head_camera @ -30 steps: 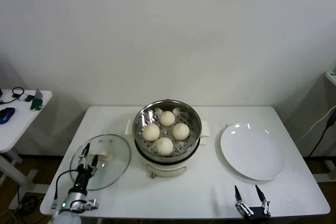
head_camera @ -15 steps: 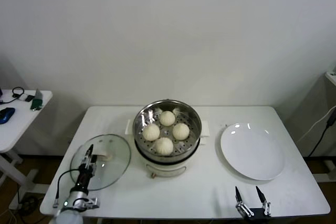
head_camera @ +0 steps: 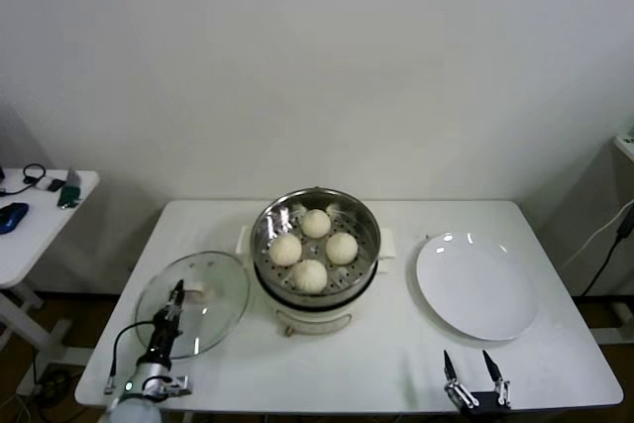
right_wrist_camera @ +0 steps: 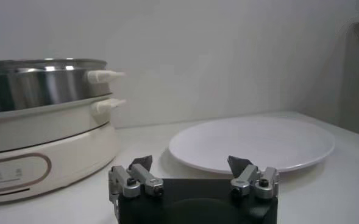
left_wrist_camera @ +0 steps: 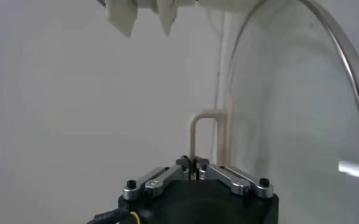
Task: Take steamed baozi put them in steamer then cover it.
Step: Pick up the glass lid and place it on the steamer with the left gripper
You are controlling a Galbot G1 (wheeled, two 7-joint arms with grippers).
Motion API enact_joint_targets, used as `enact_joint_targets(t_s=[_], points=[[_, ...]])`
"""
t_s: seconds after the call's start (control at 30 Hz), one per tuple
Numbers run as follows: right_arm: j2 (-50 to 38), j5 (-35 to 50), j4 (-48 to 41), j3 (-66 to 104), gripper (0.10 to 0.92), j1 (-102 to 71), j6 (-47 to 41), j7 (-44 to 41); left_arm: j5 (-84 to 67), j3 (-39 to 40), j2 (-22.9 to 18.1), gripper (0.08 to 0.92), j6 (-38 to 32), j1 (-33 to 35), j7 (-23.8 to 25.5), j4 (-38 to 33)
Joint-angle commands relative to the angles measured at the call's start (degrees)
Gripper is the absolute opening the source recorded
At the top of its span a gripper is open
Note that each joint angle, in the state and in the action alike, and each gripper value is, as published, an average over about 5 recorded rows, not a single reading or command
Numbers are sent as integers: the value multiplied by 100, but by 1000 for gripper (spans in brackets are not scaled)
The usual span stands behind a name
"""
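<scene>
Baozi (head_camera: 313, 249) (four) in steamer (head_camera: 315, 289), one cover (head_camera: 213, 316)

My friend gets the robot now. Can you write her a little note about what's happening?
Left end effector: shut on the cover, which lies on the table left of the steamer.
Right end effector: open, idle at the table's near edge by the white plate.
Done: all four baozi sit in the steamer.
Left: lift the cover and set it on the steamer.
</scene>
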Motion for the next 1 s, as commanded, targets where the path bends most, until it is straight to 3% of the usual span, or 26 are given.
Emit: enact_joint_targets(t_s=[0.03, 0.3, 0.43, 0.53, 0.77, 1.0], points=[[11, -93, 27, 16, 823, -9, -26, 24, -757, -41, 404, 135, 532, 415, 445, -1304], [52, -425, 44, 50, 823, 54, -107, 150, -2004, -313, 1556, 135, 2282, 1052, 2099, -3496], [53, -523, 47, 18, 823, 94, -130, 198, -2088, -230, 2087, 135, 3102, 929, 2637, -4078], [60, -590, 73, -6, 823, 102, -136, 226, -2167, 138, 2258, 135, 3771, 626, 2892, -4460], [54, -622, 151, -58, 823, 128, -65, 182, -1317, 1837, 2039, 135, 4955, -548, 3591, -4951], [28, -681, 154, -84, 823, 215, -91, 214, 283, 3454, 1038, 135, 5334, -1446, 4441, -4868]])
